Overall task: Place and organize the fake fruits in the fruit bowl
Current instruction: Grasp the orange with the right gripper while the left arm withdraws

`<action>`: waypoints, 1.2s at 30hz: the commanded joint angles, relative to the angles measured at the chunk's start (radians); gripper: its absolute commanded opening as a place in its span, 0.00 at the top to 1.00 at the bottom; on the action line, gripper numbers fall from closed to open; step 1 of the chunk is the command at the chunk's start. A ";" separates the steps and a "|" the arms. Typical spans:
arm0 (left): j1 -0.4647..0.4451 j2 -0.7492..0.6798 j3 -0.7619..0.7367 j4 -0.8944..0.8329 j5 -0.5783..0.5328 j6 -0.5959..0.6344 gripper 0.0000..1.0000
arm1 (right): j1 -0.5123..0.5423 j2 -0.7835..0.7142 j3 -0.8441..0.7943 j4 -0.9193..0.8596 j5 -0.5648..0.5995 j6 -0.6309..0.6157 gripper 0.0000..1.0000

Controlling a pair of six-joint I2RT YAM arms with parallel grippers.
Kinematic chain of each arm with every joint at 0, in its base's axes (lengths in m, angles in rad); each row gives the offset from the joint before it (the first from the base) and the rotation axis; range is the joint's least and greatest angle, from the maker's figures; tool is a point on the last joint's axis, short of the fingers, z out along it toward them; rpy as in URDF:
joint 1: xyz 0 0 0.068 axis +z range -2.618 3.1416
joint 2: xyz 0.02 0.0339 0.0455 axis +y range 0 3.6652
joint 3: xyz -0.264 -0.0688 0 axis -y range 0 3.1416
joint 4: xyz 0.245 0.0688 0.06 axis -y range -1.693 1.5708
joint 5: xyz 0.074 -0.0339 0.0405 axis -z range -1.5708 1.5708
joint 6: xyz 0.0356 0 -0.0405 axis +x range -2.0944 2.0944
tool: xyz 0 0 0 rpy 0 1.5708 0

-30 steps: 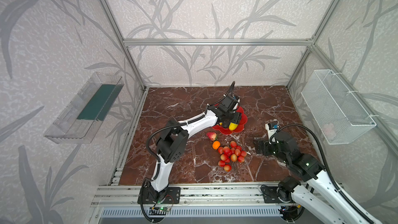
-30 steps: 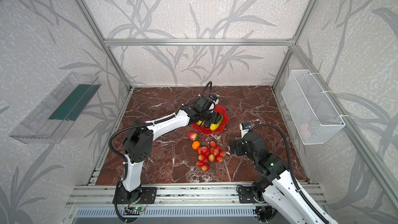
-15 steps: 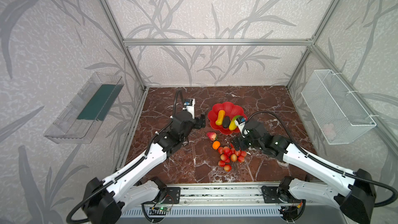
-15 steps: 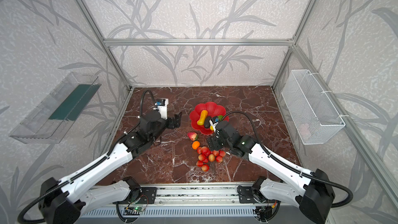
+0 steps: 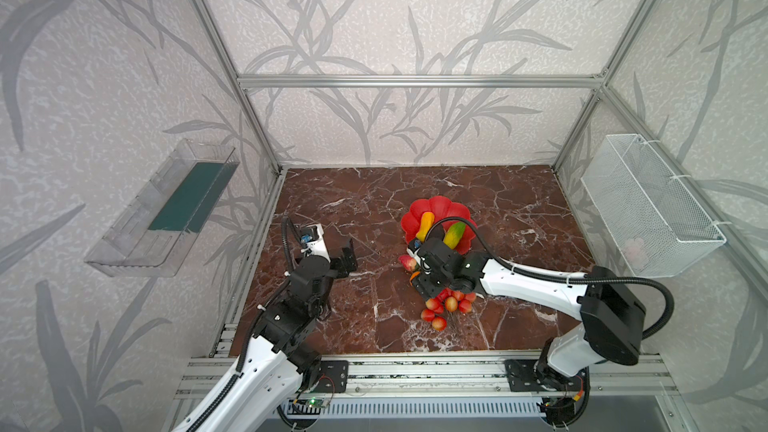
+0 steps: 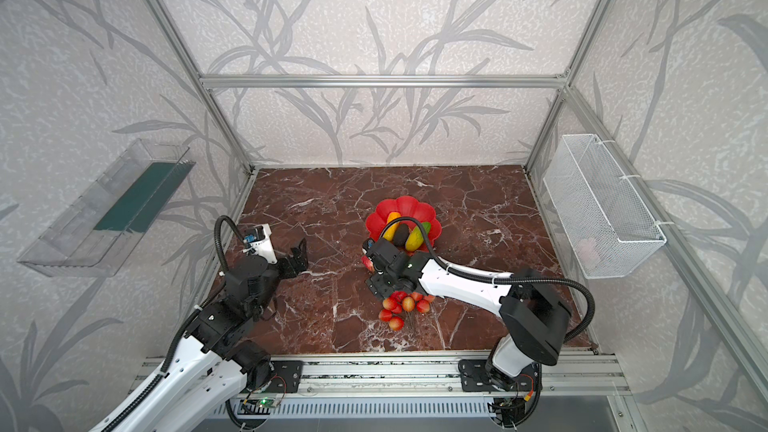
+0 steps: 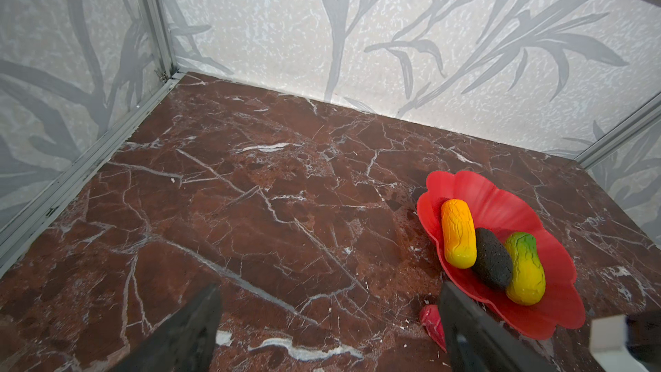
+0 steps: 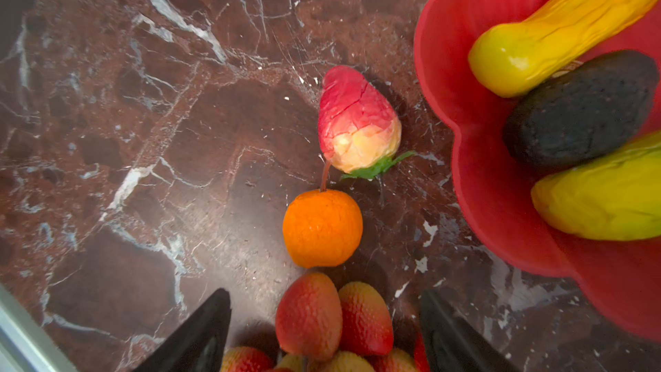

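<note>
**Three fruits in the bowl, three on the marble beside it**

The red scalloped fruit bowl (image 5: 440,204) is seen on the brown marble tabletop (image 7: 250,209). Three pieces are laid inside it, side by side and touching. These are the yellow-orange curved fruit (image 7: 458,237), the dark bumpy oval (image 7: 491,263) in the middle, and the green-yellow oblong (image 7: 525,270).

Just outside the bowl's rim, on the side facing the robot bases, the red strawberry-like fruit (image 8: 357,119) is laid on its side. It is near the rim, and a strip of marble is seen between them. The small orange ball (image 8: 322,229) is found just past the strawberry from the bowl. The cluster of red-pink balls (image 5: 451,304) is placed farther still from the bowl on that same side.

The right gripper (image 8: 325,297) is held low over the end of the cluster nearest the bowl. Its jaws are spread apart, with balls between them and a gap at each finger, so nothing is clamped. The left gripper (image 7: 329,291) is positioned well to the left of the bowl, with its jaws wide apart and empty.
</note>
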 commanded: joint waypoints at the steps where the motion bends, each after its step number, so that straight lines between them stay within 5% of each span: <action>1: 0.005 -0.024 -0.014 -0.057 -0.036 -0.032 0.06 | 0.004 0.059 0.059 -0.015 0.011 -0.025 0.21; 12: 0.006 -0.068 -0.017 -0.100 -0.045 -0.030 0.06 | 0.005 0.242 0.150 -0.013 -0.017 -0.033 0.37; 20: 0.008 -0.089 -0.022 -0.108 -0.059 -0.028 0.06 | 0.017 0.234 0.181 -0.011 -0.067 -0.029 0.63; 29: 0.009 -0.073 -0.028 -0.090 -0.039 -0.029 0.05 | -0.010 0.001 0.165 0.000 -0.057 -0.014 0.66; 36: 0.009 -0.020 -0.028 -0.060 0.031 -0.032 0.06 | -0.232 -0.081 0.126 0.071 -0.095 -0.021 0.65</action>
